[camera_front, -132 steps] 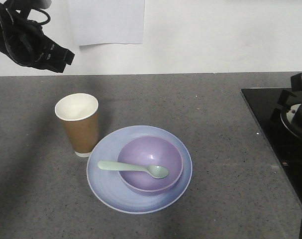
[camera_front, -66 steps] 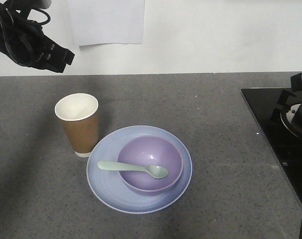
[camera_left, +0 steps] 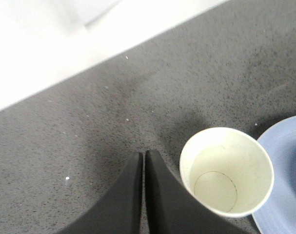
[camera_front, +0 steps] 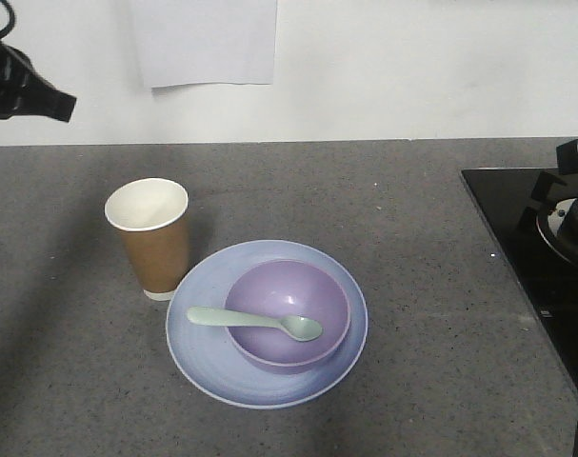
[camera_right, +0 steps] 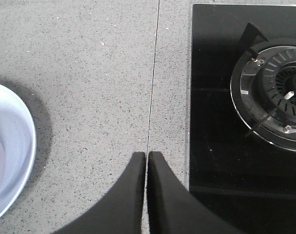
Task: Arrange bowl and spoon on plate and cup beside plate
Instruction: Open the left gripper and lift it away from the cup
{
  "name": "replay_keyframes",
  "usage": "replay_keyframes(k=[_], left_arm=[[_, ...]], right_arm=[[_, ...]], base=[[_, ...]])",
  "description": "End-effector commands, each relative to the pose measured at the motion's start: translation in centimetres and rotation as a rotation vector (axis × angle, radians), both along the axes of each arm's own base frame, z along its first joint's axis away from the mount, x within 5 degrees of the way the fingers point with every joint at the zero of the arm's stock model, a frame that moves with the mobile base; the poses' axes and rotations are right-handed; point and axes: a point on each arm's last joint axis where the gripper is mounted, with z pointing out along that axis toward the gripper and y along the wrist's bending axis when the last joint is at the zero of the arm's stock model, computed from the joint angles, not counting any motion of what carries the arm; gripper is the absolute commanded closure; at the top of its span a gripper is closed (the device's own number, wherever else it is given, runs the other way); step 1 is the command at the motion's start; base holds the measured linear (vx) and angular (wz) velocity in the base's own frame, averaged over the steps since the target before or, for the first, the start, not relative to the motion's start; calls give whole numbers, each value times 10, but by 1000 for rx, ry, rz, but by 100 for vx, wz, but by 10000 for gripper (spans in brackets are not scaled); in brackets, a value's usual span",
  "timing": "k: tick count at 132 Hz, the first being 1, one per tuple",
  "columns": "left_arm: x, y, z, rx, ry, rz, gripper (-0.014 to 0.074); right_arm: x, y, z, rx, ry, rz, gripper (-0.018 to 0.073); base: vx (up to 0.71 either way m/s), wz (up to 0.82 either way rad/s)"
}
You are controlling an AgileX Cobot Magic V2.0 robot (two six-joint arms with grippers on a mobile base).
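Smooth round lavender bowl (camera_front: 288, 312) on ringed pale-blue plate (camera_front: 203, 352), speckled countertop (camera_front: 412, 248).

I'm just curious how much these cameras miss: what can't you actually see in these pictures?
- Left gripper: front view's left edge cuts off its arm.
- Right gripper: mostly outside the front view.
- Plate: bowl covers its middle; both wrist views crop it.
- Spoon: missing from wrist views.
- Cup: base hidden, left wrist view.

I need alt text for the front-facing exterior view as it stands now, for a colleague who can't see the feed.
A lavender plastic bowl sits on a pale blue round plate on a grey speckled counter, with a mint-green plastic spoon resting across the bowl's rim. A tall brown paper cup stands upright beside the plate's left edge. A black arm shows at upper left, a black hob at right.
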Motion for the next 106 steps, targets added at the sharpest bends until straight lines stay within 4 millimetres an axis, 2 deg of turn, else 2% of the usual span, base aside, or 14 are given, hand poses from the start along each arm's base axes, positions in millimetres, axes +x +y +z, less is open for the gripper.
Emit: replay_keyframes(k=[1, 8, 25, 31, 34, 35, 38, 55, 65, 66, 67, 85, 106], left_arm=[[-41, 8, 15, -51, -238, 17, 604], [-63, 14, 9, -66, -306, 33, 604], [-113, 34, -28, -139, -409, 131, 604], [-128, 39, -49, -159, -409, 168, 604], [-135, 41, -52, -165, -421, 181, 604], [-139, 43, -61, -164, -416, 189, 604], [-145, 44, -64, -168, -427, 200, 604], [-179, 53, -114, -194, -466, 278, 604], [-192, 57, -141, -229, -488, 327, 604], [-191, 57, -139, -231, -485, 326, 604], [-194, 57, -145, -236, -491, 335, 604], [-209, 59, -183, -247, -527, 357, 604], [-219, 58, -208, -270, -581, 355, 604]], right_arm=[[-3, -1, 17, -2, -102, -4, 561], [-3, -1, 17, -2, -102, -4, 561], [-3, -1, 17, -2, -102, -4, 561], [-3, -1, 17, -2, -102, -4, 561], [-3, -1, 17, -2, -102, -4, 561], [-3, -1, 17, -2, -102, -4, 561], [-3, -1, 17, -2, -102, -4, 561], [-3, -1, 17, -2, -102, -4, 561], [-3, -1, 17, -2, -102, -4, 561], [-3, -1, 17, -2, -102, -4, 561], [-3, -1, 17, -2, -102, -4, 561], [-3, -1, 17, -2, -102, -4, 561], [-3, -1, 17, -2, -102, -4, 561]], base=[[0, 0], [0, 0], [0, 0], [0, 0], [0, 0], [0, 0], [0, 0], [0, 0], [0, 0], [0, 0], [0, 0], [0, 0], [0, 0]])
